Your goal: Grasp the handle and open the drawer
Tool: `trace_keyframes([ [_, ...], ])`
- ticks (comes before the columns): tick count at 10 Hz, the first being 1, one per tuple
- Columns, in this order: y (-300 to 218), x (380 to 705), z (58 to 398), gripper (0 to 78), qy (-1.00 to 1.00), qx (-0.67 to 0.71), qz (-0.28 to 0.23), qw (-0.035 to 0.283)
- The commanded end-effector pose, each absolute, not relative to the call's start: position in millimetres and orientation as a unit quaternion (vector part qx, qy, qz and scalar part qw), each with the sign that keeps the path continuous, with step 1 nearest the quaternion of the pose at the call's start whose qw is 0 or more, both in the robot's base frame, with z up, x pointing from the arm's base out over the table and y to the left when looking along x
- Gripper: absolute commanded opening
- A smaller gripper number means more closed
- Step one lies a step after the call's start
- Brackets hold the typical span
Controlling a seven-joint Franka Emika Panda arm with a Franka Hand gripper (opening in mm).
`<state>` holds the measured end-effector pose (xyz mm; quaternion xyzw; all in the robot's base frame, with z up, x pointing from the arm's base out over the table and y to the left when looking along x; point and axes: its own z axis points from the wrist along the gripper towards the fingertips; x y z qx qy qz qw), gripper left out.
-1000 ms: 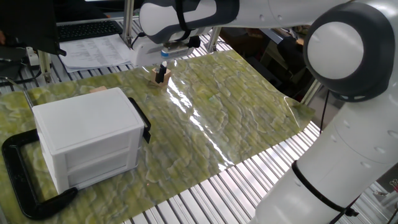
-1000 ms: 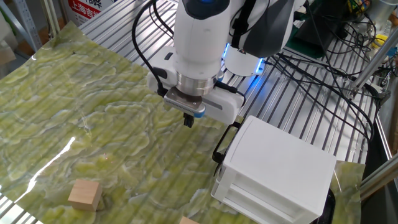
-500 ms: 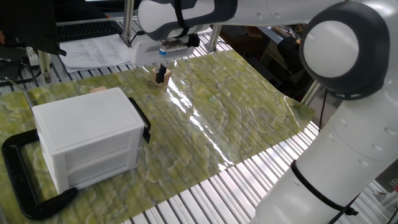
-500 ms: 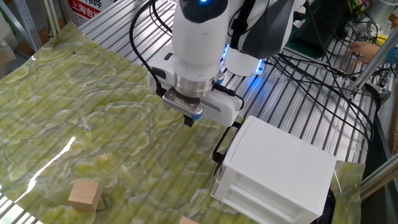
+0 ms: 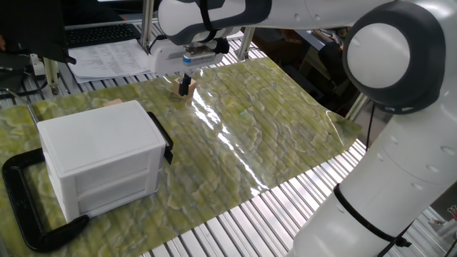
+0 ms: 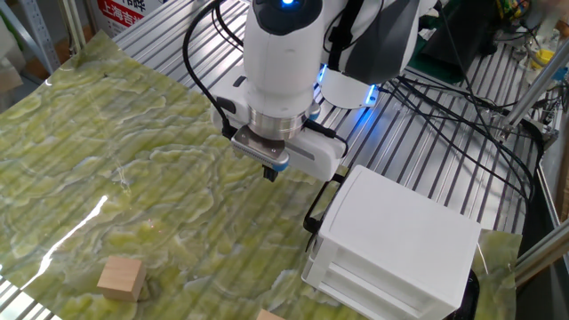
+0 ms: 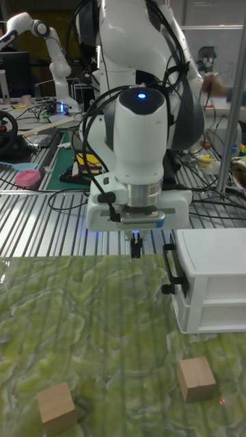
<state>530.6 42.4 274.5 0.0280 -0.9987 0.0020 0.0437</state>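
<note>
Fingers (image 7: pixel 137 247) closed, pointing down, left of handle (image 7: pixel 171 268).

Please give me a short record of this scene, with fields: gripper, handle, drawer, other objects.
gripper: gripper points down above the green mat, fingers close together, holds nothing
handle: handle black, not touched, beside the gripper
drawer: drawer white, looks closed
other objects: two wooden blocks on the mat; black clamp frame around the cabinet
</note>
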Motion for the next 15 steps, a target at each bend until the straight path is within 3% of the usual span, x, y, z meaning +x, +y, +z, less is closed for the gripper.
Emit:
trace_keyframes([
  [1,42.8,529.5,274.8,0.0,-0.998,0.048,-0.018,0.042],
  [3,54.1,522.1,269.6,0.0,-0.996,0.064,-0.039,0.044],
  [9,87.4,513.0,267.2,0.0,-0.999,0.035,-0.012,0.037],
  [13,91.1,515.6,257.6,0.0,-0.999,0.029,-0.022,0.037],
  [14,91.1,515.6,257.6,77.4,-0.999,0.029,-0.022,0.037],
  [15,91.1,515.6,257.6,77.4,-0.999,0.029,-0.022,0.037],
])
